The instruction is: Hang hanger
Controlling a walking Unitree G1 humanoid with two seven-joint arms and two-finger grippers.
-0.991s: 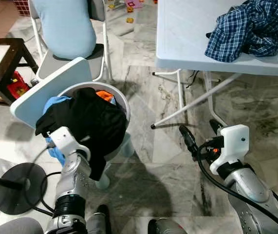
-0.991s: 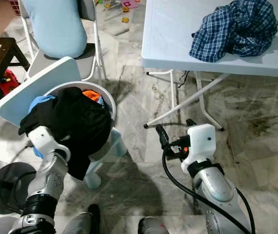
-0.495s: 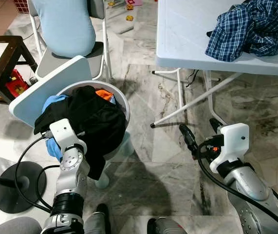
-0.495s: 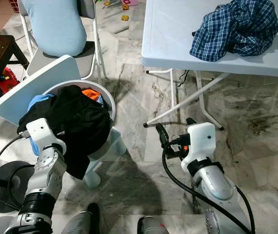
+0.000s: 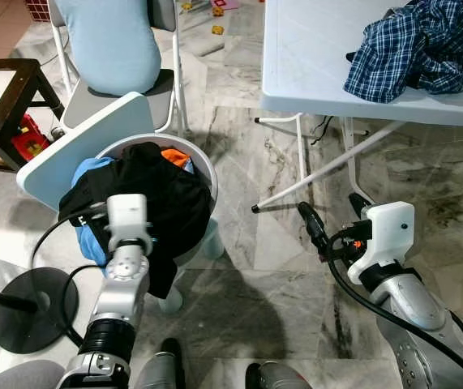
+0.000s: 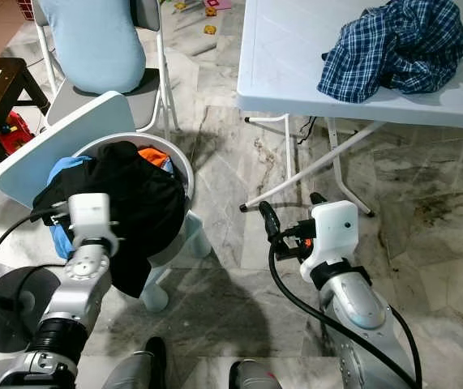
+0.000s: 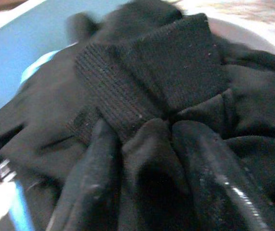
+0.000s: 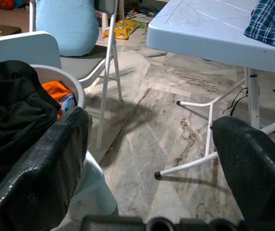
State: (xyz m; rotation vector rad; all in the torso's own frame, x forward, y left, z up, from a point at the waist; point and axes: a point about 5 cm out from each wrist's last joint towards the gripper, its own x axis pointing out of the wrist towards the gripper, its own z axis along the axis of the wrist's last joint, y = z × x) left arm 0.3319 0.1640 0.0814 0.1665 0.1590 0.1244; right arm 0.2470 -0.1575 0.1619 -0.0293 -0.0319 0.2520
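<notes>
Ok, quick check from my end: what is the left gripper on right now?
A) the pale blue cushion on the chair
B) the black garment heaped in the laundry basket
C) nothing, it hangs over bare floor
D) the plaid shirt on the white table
B: the left gripper has its fingers pressed into the black garment, a fold bunched between them, on top of the laundry basket.

Marble floor, white table, grey chair

On my marble floor [image 5: 247, 162] a white laundry basket [image 5: 205, 174] stands at 11 o'clock; the folding table [image 5: 312, 49] at 1 o'clock carries a crumpled plaid shirt [image 5: 417, 44], the chair [image 5: 117, 93] at 11 a blue cushion [image 5: 105, 40].
</notes>
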